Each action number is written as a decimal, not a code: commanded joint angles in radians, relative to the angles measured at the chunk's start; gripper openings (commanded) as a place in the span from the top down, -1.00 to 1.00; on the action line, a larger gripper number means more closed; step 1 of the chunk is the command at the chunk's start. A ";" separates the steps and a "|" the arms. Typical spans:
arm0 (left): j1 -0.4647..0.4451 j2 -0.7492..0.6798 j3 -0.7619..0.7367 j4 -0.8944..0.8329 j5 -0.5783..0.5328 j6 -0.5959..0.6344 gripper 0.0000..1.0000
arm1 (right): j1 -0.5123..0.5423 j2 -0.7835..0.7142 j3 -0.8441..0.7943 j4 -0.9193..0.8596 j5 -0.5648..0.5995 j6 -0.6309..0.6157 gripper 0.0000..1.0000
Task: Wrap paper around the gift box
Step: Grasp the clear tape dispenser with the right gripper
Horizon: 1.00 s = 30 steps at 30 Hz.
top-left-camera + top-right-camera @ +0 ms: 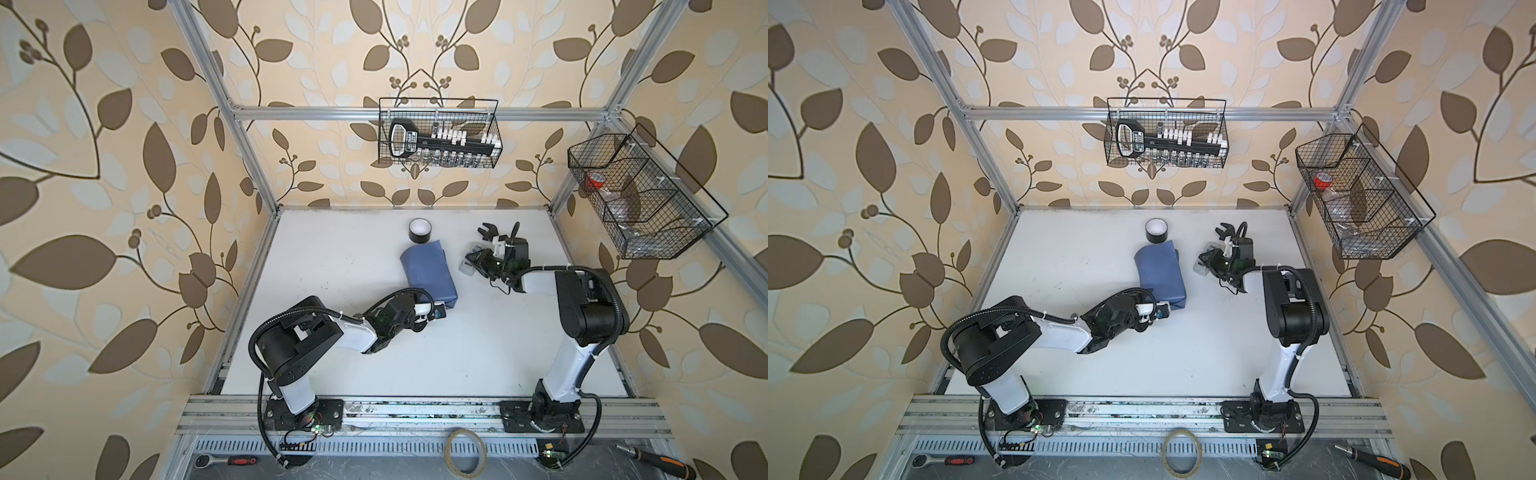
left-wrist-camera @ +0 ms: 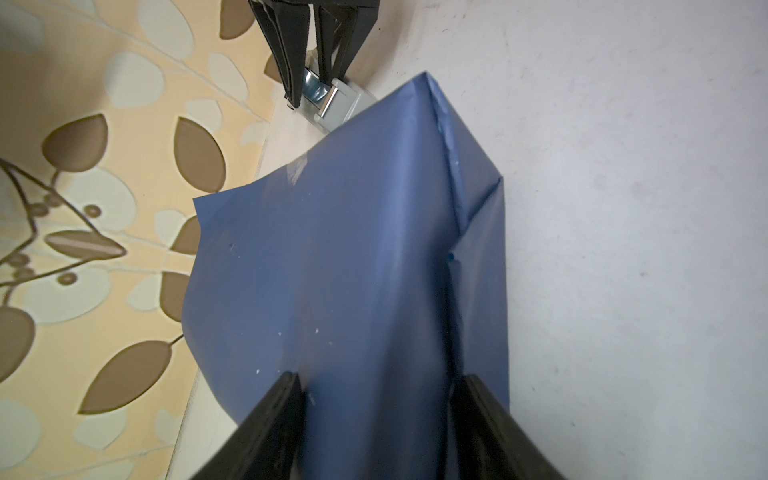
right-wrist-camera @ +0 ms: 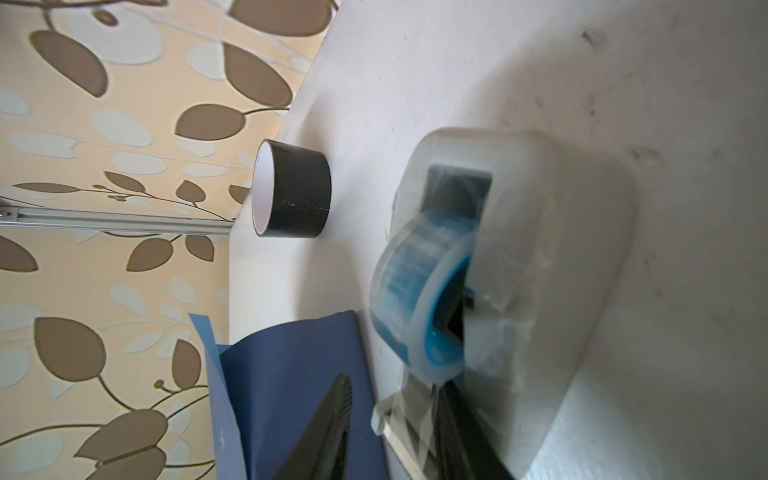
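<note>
The paper (image 1: 428,270) lies folded into a slate-blue bundle in mid-table, seen in both top views (image 1: 1160,274). The gift box is hidden under it. My left gripper (image 2: 380,378) grips the bundle's near end, one finger pressed on each side of the paper (image 2: 353,249); in a top view the left gripper (image 1: 440,309) sits at that end. To the right, my right gripper (image 3: 395,380) stands open around the cutter end of a clear tape dispenser (image 3: 519,249), (image 1: 466,266). A strip of clear tape lies between its fingers.
A black tape roll (image 1: 419,230) stands just behind the paper. Wire baskets hang on the back wall (image 1: 440,133) and the right frame (image 1: 636,195). A tape ring (image 1: 465,451), a ratchet (image 1: 232,460) and a screwdriver (image 1: 660,459) lie beyond the front rail.
</note>
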 commanded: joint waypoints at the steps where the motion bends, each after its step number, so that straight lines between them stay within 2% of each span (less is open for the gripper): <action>1: 0.008 0.028 -0.018 -0.182 -0.036 0.036 -0.22 | 0.005 0.049 -0.048 -0.029 -0.018 0.048 0.33; 30: 0.009 0.029 -0.014 -0.189 -0.040 0.036 -0.21 | -0.001 0.069 -0.094 0.167 -0.082 0.191 0.91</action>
